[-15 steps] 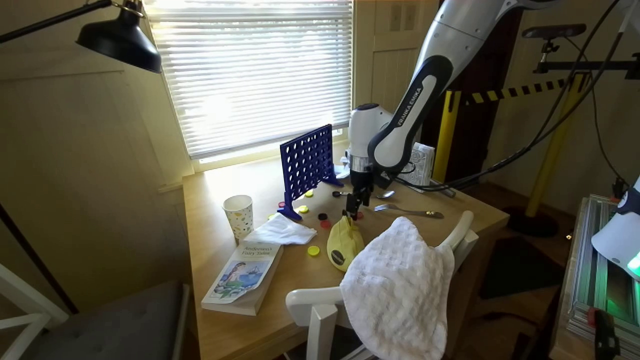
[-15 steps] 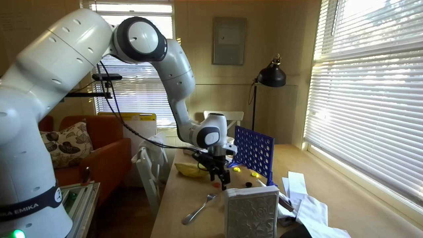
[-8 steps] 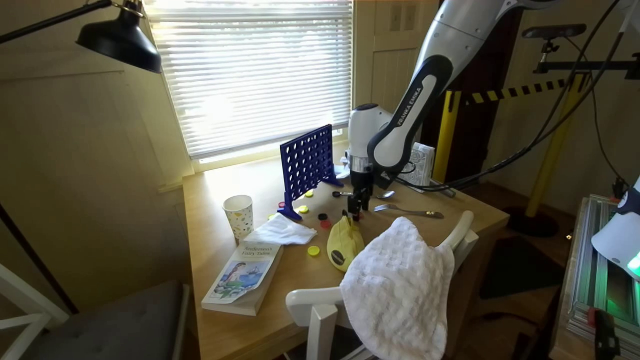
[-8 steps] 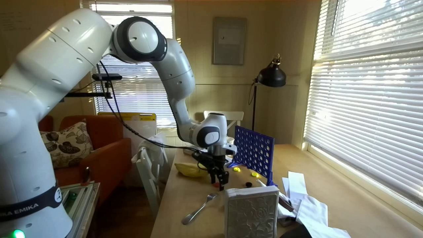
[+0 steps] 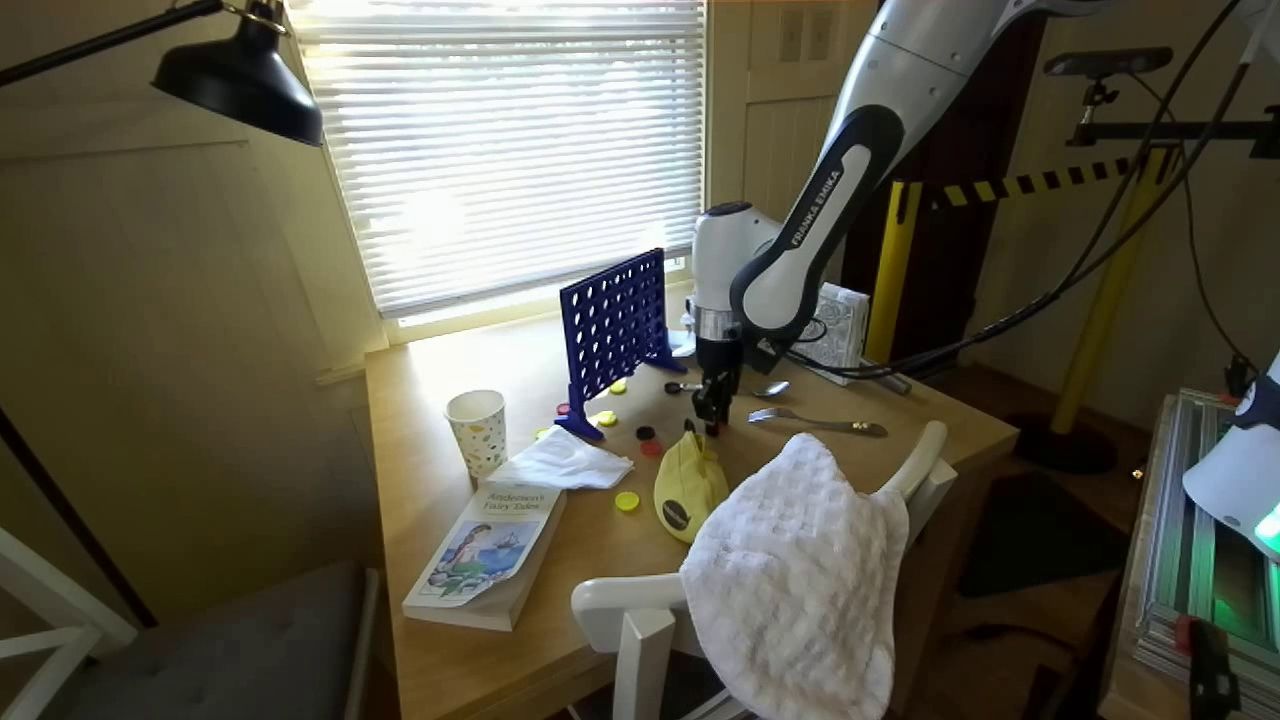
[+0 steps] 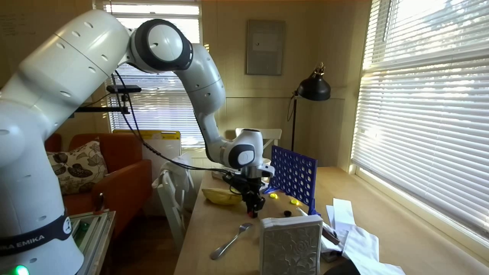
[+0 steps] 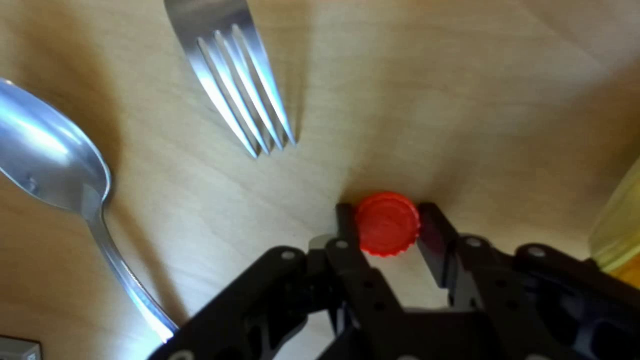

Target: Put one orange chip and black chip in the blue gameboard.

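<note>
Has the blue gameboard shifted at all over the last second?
No. In an exterior view, the blue gameboard stands just where it did against the window blinds, no shift to either side.

In both exterior views the black two-fingered gripper (image 6: 252, 213) partly hides the round red plastic chip (image 6: 250, 215); the wrist view's left edge crops the silver metal spoon (image 7: 52, 155)

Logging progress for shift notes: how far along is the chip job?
Done: nothing visible; no chip shows in the blue gameboard.
In hand: the gripper is closed on a red chip, presumably the orange one meant; whether it's lifted, I can't tell.
Left: insert that, then pick up and insert a black chip; one lies on the table.
</note>
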Controlling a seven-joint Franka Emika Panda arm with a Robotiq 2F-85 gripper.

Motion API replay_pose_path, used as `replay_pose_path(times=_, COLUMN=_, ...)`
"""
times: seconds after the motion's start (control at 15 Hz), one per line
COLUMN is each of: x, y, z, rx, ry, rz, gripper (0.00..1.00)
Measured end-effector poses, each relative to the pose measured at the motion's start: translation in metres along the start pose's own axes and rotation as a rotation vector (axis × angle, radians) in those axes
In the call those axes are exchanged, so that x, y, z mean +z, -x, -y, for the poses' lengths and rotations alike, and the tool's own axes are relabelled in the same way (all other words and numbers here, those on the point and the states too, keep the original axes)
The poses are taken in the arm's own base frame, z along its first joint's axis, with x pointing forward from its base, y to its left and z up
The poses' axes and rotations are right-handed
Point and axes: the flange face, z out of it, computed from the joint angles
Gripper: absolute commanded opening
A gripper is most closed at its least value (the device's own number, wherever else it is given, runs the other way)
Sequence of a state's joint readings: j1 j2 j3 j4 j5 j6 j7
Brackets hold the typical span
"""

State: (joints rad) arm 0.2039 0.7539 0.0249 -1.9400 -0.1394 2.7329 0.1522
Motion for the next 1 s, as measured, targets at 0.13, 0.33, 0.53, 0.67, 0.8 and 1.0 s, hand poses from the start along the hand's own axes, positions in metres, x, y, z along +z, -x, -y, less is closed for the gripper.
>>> replay_pose_path(times=0.13, x=-0.001, y=-0.001, z=0.002, rx=-0.026, ry=0.019, rz=-0.006, gripper=0.11)
replay_pose_path(times=0.33, x=-0.013, y=-0.002, z=0.005, rx=-0.091, ry=0.08, rz=-0.088, gripper=0.11)
replay_pose_path(times=0.53, x=-0.041, y=0.002, z=0.005, rx=-0.12, ry=0.123, rz=-0.22, gripper=0.11)
replay_pose_path(times=0.67, x=-0.06, y=0.006, z=0.003, rx=-0.102, ry=0.131, rz=-0.305, gripper=0.11)
replay_pose_path(times=0.8, x=-0.077, y=0.012, z=0.0, rx=-0.081, ry=0.132, rz=-0.389, gripper=0.11)
replay_pose_path(times=1.0, x=-0.103, y=0.019, z=-0.006, rx=-0.069, ry=0.147, rz=-0.533, gripper=0.11)
